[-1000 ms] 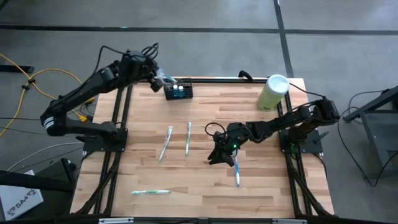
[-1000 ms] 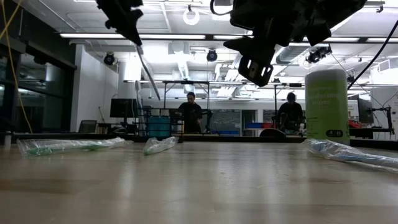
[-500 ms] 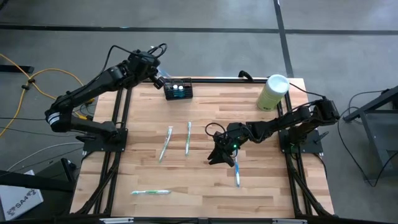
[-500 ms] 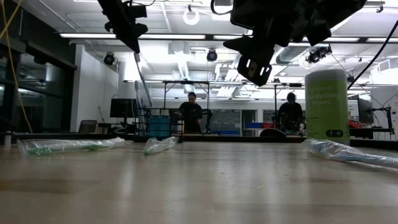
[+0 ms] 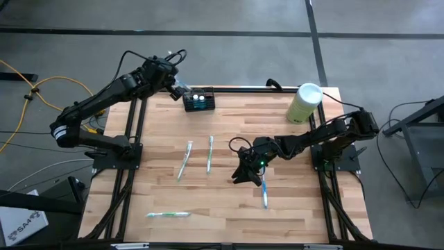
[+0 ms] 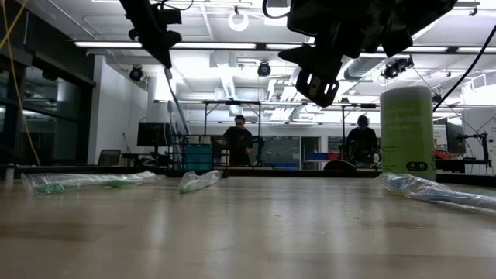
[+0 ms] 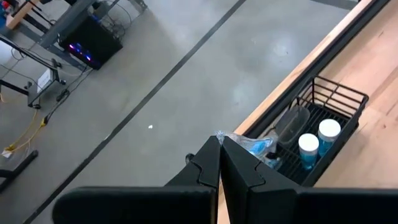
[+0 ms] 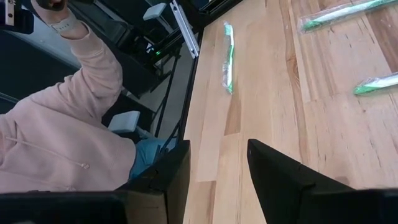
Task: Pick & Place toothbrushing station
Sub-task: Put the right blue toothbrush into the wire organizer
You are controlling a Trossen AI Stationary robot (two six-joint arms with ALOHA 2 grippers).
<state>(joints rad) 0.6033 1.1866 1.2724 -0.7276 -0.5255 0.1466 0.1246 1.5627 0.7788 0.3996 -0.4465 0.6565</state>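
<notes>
The toothbrushing station is a small black slotted caddy at the table's far edge; it holds two white-capped tubes. My left gripper hangs above and just left of it, shut on a clear-wrapped blue toothbrush. Whether the brush's lower end is inside the station I cannot tell. My right gripper hovers open over the table's middle, beside a wrapped blue toothbrush that lies flat. My left gripper pinches the wrapped toothbrush by its upper end between its two shut fingers. The fingers slant down from the table's left toward the station. The brush hangs below them, steep and clear of the table.
Two wrapped green toothbrushes lie mid-table and a third near the front edge. A pale green cylinder with a white lid stands at the far right. A person's pink sleeve shows beyond the table's edge.
My left gripper has turned at the wrist and tipped slightly, staying shut. The toothbrush below it now hangs steeper than a second ago. My right gripper has kept still.
</notes>
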